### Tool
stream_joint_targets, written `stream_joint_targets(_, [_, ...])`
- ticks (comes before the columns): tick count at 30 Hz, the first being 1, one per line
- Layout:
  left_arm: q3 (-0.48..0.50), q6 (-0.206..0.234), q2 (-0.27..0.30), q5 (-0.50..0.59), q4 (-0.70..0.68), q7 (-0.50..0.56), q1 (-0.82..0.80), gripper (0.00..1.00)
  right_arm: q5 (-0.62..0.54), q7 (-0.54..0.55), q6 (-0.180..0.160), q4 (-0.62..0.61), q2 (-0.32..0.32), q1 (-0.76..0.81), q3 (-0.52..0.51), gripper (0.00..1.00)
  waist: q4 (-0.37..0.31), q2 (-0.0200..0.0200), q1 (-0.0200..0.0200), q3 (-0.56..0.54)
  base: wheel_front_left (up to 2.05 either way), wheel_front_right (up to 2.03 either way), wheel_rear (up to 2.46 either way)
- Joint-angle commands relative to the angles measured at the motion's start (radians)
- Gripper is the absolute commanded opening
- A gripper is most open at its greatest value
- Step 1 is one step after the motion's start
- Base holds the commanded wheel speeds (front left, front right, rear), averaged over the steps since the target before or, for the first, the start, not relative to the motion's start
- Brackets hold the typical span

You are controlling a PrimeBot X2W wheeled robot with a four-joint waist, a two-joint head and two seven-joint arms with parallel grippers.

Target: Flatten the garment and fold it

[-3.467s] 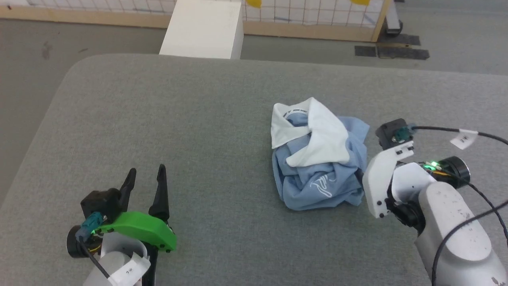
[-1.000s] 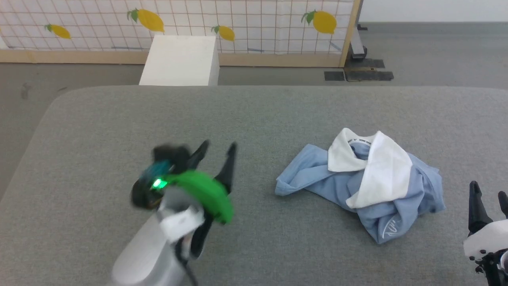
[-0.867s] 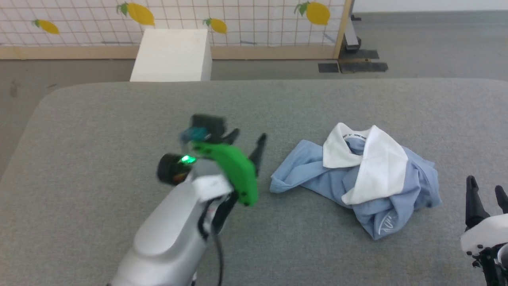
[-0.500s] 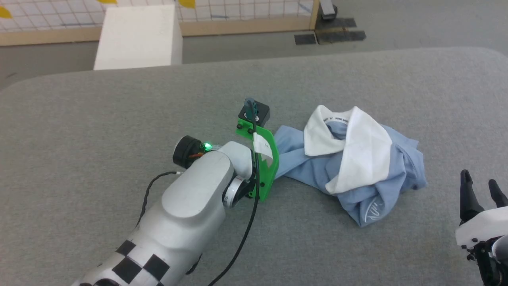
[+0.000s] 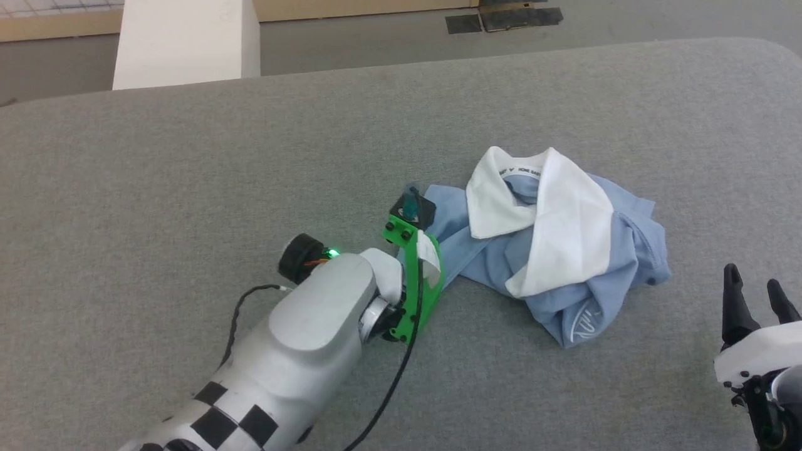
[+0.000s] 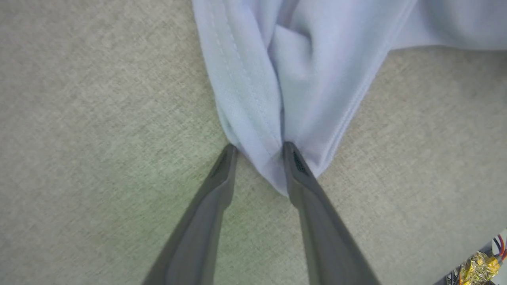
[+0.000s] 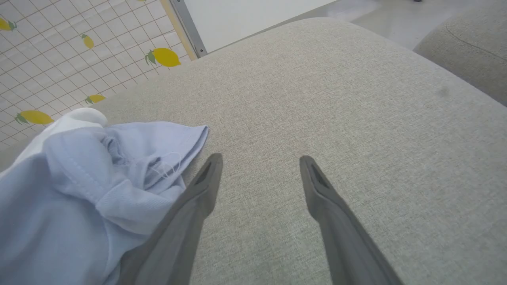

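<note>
Closer, garment (image 6: pixel 301 71) corner between parted jaws of left gripper (image 6: pixel 259 147).

Crumpled light blue white-collared polo shirt (image 5: pixel 557 238) on grey cloth surface (image 5: pixel 250 156); green-bracketed left wrist (image 5: pixel 416 282) at its edge; right gripper (image 5: pixel 750 275) nearby, fingers spread.

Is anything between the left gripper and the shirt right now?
Nothing visible stands between them. The left gripper is at the garment: its fingers stand on either side of a bunched blue fold at the shirt's edge, which lies on the grey table.
</note>
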Motion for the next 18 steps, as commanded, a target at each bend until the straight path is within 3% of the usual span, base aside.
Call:
stream_joint_targets(1, [-0.026, -0.016, -0.015, -0.012, 0.021, 0.007, 0.065, 0.0, 0.0, -0.007, 0.004, 0.004, 0.001, -0.021, 0.006, 1.0, 0.011, -0.0001, 0.0, -0.001, 0.0, 0.0, 0.0])
stream_joint_targets(5, [-0.01, -0.017, -0.021, -0.028, 0.004, -0.055, 0.057, 0.0, 0.0, -0.009, 0.004, 0.009, 0.001, -0.024, 0.013, 1.0, 0.026, -0.0001, 0.0, -0.008, 0.0, 0.0, 0.0])
stream_joint_targets(11, [0.07, 0.019, -0.02, -0.063, -0.007, -0.172, 0.02, 0.0, -0.005, -0.011, 0.004, 0.017, 0.001, -0.018, 0.011, 1.0, 0.051, -0.0001, 0.0, -0.024, 0.0, 0.0, 0.0])
stream_joint_targets(18, [0.224, 0.074, 0.032, -0.134, -0.058, -0.31, -0.014, 0.0, -0.016, -0.006, 0.004, 0.021, 0.001, -0.002, 0.0, 1.0, 0.094, -0.0001, 0.0, -0.057, 0.0, 0.0, 0.0])
